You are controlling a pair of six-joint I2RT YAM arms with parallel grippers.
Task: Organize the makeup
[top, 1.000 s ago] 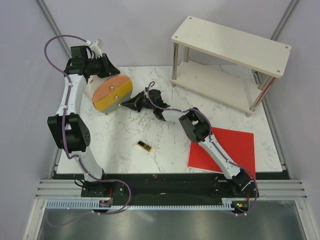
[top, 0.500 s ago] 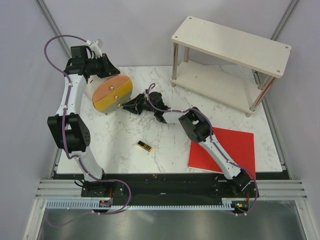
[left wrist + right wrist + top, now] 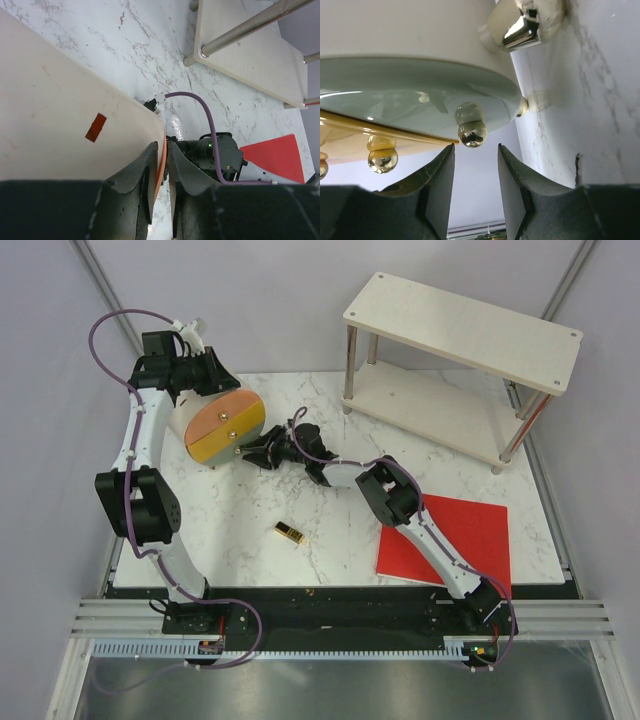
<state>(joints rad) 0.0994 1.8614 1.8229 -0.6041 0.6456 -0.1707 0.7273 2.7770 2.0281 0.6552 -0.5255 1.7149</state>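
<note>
The left fingers (image 3: 142,185) clamp the orange rim (image 3: 161,165) of the round cream case (image 3: 60,100), likely steadying it for the right fingers (image 3: 440,180). Those stand apart just short of its gold ball knob (image 3: 472,134), which the top view also shows. Only the top view shows the gold-and-black lipstick (image 3: 289,532), lying toward the near edge of the marble desk (image 3: 330,540).

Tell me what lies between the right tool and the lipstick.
Only bare marble tabletop, seen in the top view, separates the right tool from the lipstick.

A robot lab cell: plain grey walls (image 3: 280,300), aluminium frame (image 3: 110,620), marble tabletop (image 3: 250,560)
</note>
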